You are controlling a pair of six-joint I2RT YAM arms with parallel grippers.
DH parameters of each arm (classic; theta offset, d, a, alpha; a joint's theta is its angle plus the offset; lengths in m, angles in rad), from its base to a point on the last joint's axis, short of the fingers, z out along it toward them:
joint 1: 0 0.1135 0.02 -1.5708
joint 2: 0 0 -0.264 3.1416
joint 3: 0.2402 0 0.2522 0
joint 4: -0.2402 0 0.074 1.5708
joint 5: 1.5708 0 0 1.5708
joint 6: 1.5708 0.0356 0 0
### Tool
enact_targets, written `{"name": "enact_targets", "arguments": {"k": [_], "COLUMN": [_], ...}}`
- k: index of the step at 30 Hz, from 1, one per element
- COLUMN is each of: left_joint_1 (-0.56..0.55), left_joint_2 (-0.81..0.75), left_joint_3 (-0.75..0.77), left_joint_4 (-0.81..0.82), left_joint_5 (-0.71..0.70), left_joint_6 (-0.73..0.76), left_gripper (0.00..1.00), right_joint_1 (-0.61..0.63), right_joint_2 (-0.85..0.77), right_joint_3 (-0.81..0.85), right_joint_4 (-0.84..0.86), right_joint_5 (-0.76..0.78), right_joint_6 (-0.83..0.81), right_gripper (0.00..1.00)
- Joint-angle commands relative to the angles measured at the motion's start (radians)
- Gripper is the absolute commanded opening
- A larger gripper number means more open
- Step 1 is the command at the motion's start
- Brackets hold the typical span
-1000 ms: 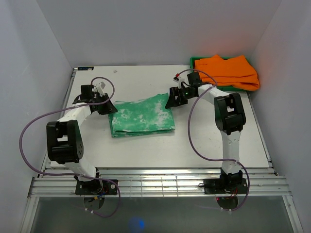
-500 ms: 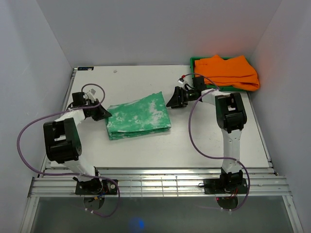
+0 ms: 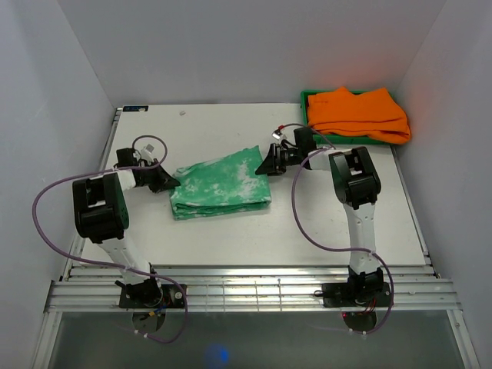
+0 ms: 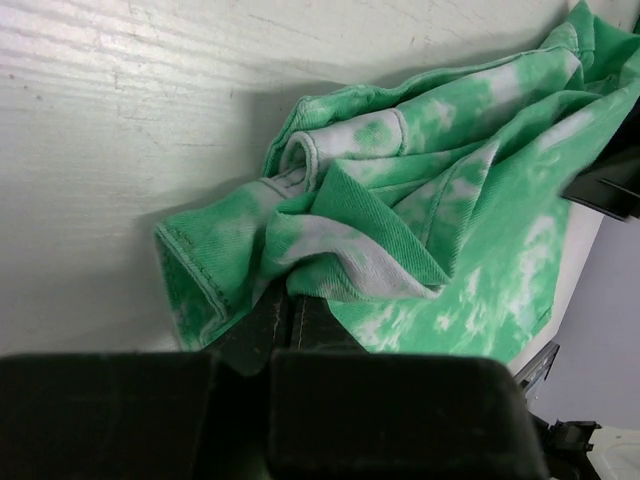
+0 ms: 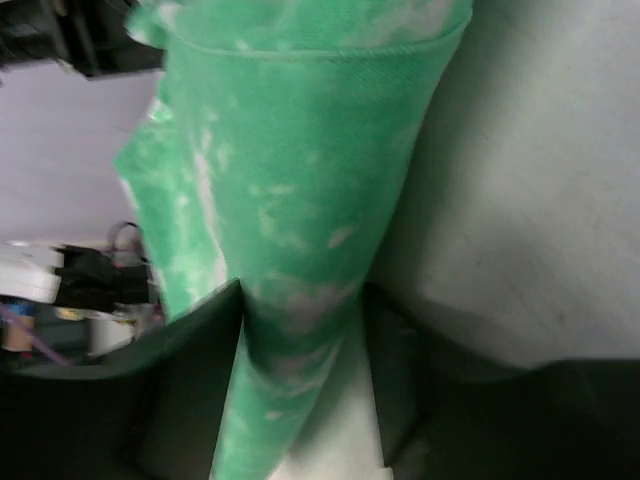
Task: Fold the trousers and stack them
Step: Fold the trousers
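Trousers (image 3: pixel 221 183) lay folded in a flat green and white pile on the bench (image 3: pixel 231 238), right between the two sets of jaws. The left jaws were pressed close together at the pile's left edge, and they seemed to pinch a thin bit of bunched cloth. The right jaws sat one on each side of a thick fold near the middle of the pile's right edge, squeezing it. Orange clothes (image 3: pixel 357 114) sat in a green tray (image 3: pixel 304 97) behind the right jaws, well apart from them.

The step looked like tidying or moving the folded pile. To do it well, both sets of jaws would need to hold tight and move the same way at the same pace, so the cloth stayed flat between them. Pulling apart too hard could open the fold. The edge by the left jaws looked lumpy, so it would want smoothing before any letting go. Low and slow looked safest.
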Motion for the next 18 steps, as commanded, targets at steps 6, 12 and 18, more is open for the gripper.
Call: {"name": "enact_targets", "arguments": {"k": [6, 12, 18], "left_joint_1": [-0.010, -0.011, -0.010], "left_joint_2": [0.159, 0.192, 0.072], "left_joint_3": [0.111, 0.205, 0.222], "left_joint_4": [0.004, 0.050, 0.000], "left_joint_5": [0.017, 0.228, 0.359], "left_joint_6": [0.103, 0.133, 0.160], "left_gripper": [0.00, 0.05, 0.42], "right_joint_1": [-0.092, -0.141, -0.147], "right_joint_2": [-0.149, -0.312, -0.321], "right_joint_3": [-0.270, -0.394, -0.302], "right_joint_4": [0.251, 0.130, -0.090], "right_joint_5": [0.126, 0.117, 0.090], "right_joint_6": [0.116, -0.021, -0.145], "right_gripper": [0.08, 0.08, 0.59]}}
